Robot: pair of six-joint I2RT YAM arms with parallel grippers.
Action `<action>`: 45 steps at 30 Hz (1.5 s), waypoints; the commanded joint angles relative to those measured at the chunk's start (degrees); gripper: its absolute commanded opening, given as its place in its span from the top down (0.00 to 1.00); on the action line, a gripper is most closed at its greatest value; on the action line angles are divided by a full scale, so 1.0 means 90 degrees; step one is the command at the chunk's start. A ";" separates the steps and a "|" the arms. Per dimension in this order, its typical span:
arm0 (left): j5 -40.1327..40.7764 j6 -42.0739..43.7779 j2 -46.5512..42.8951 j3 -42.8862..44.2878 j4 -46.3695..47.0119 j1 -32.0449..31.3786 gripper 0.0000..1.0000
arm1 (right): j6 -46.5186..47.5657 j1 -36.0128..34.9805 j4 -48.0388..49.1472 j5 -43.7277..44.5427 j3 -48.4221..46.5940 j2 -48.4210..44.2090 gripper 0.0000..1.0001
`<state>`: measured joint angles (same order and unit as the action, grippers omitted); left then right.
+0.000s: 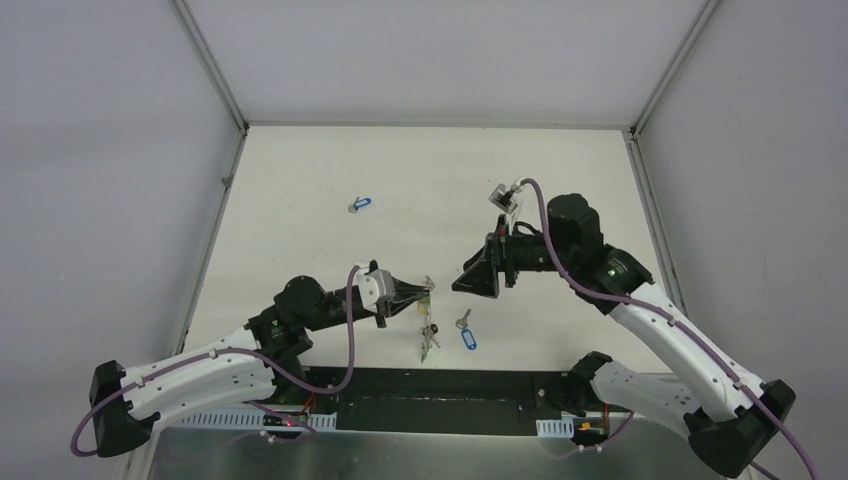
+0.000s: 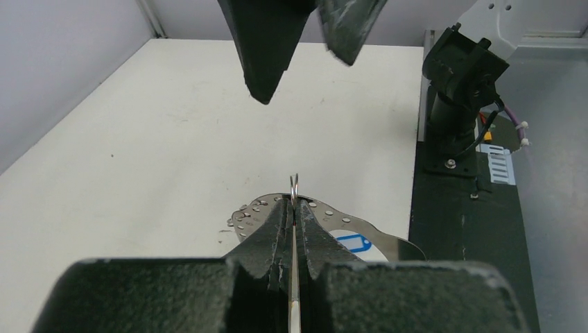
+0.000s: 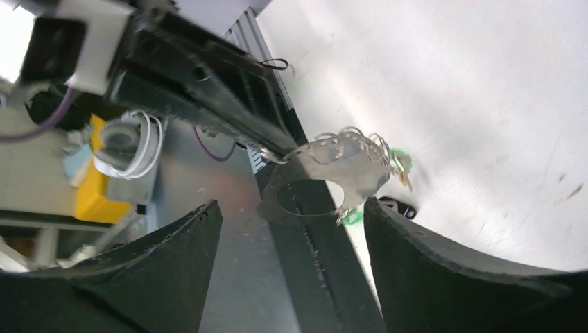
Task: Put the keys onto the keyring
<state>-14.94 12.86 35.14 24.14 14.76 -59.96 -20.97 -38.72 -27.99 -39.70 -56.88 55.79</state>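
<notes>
My left gripper (image 1: pixel 427 288) is shut on the keyring (image 3: pixel 333 173) and holds it above the table. The keyring is a silver metal loop with a large hole and small rings along its rim. In the left wrist view the fingers (image 2: pixel 277 229) pinch a thin ring (image 2: pixel 295 186) seen edge-on. Keys with green tags (image 1: pixel 430 336) dangle from it, and the tags also show in the right wrist view (image 3: pixel 398 157). A blue-tagged key (image 1: pixel 467 336) lies on the table beside them. Another blue-tagged key (image 1: pixel 360 205) lies far back left. My right gripper (image 1: pixel 470 278) is open and empty, facing the keyring from just to its right.
A black base plate (image 1: pixel 440 395) runs along the table's near edge between the arm bases. White walls and metal frame posts (image 1: pixel 215 70) enclose the white table (image 1: pixel 420 170). The right arm's base (image 2: pixel 457 90) stands at the right in the left wrist view.
</notes>
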 commanded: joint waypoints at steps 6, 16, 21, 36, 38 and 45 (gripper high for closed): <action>-0.0351 -0.1014 0.0439 0.0041 0.1332 0.0002 1.00 | 0.2201 0.0000 0.3277 -0.1222 0.1531 -0.1413 0.14; -0.0810 -0.0683 0.0530 0.0055 0.1773 0.0003 1.00 | 0.2589 -0.0244 0.4340 -0.2100 0.1726 -0.0987 0.53; -0.0859 -0.0691 0.0531 0.0096 0.1797 0.0002 1.00 | 0.2750 -0.0590 0.4453 -0.1911 0.1690 -0.0700 0.60; -0.0894 -0.0658 0.0476 0.0166 0.1671 -0.0002 1.00 | 0.3044 -0.0951 0.3950 -0.1220 0.1600 -0.0310 1.00; -0.0880 -0.0649 0.0462 0.0160 0.1664 -0.0002 1.00 | 0.3140 -0.0952 0.3729 -0.1179 0.1545 -0.0310 1.00; -0.0754 -0.0530 0.0413 0.0329 0.1015 0.0003 0.72 | 0.3607 -0.0952 0.2085 -0.0736 0.0907 -0.0181 1.00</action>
<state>-22.13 7.09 40.16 23.83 23.75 -59.94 7.70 -47.33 0.99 -49.89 -43.40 53.25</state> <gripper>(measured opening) 0.122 0.008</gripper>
